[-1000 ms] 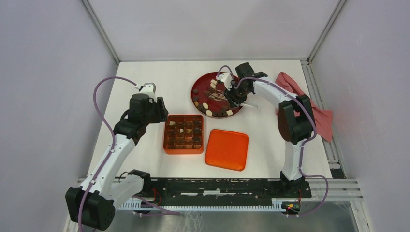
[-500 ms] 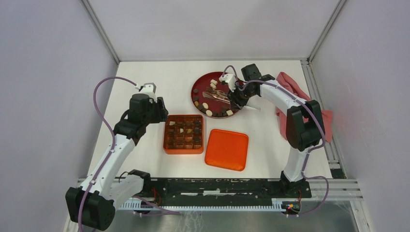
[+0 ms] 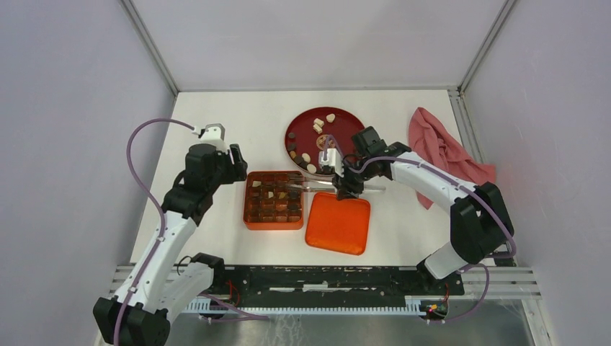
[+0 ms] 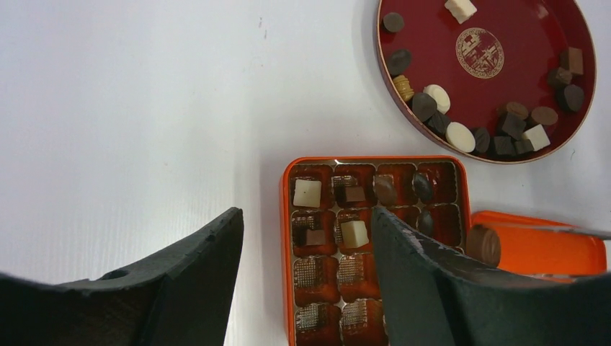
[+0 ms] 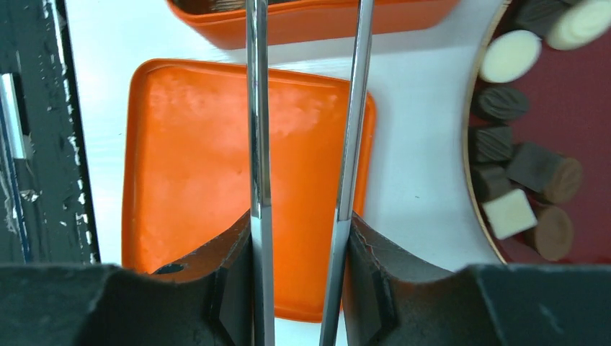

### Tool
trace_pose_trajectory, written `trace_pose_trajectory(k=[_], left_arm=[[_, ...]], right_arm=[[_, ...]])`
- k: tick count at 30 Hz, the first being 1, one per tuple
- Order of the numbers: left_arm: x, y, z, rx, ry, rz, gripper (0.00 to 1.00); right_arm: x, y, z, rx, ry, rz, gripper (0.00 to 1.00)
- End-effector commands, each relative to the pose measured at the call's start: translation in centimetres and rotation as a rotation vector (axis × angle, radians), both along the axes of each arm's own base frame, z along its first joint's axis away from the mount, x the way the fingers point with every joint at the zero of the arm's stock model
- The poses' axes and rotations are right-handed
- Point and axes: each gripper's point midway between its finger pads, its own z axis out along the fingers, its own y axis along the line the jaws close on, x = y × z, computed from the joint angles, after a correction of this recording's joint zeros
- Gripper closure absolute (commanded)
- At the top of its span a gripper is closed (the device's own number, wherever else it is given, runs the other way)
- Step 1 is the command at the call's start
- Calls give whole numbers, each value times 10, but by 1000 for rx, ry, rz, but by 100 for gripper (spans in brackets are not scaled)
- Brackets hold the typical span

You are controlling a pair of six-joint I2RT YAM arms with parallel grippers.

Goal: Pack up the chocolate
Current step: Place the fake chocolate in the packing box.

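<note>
- The right gripper (image 5: 299,232) is clamped on a pair of metal tweezers (image 5: 257,144), whose two arms run out between its fingers above the orange lid (image 3: 339,227).
- The tweezer tips pinch one round brown piece (image 4: 484,245) at the right-hand edge of the orange box (image 4: 285,238), on the side next to the lid.
- The rest of the chocolate (image 4: 461,135) lies in two places: mostly along one side of the red plate (image 4: 432,43), and several pieces (brown and cream-white) in the box's compartments.
- The left gripper (image 4: 306,216) hovers with its fingers apart and nothing between them, over the box's left side.
- A pink cloth (image 3: 439,148) lies on the table (image 4: 144,108), well apart from the box.
</note>
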Motion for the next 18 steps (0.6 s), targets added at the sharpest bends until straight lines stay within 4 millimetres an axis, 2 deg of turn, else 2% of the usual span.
trace_pose_trajectory(k=[1,3,5,14,18], left_arm=[[4,11,16,23,-83,48,22],[3,11,17,18,-87,45,14],[2,10,17,15,-87,40,11],[4,13,13,31,-72,58,10],[4,13,13,30,-73,59,10]], right_arm=[[-6,13,9,48,-88,85,100],[-10,17,3,27,-89,105,100],[-14,22,-4,1,-101,121,100],[-21,37,-16,-65,-125,146,97],[-22,39,-24,-99,-133,146,92]])
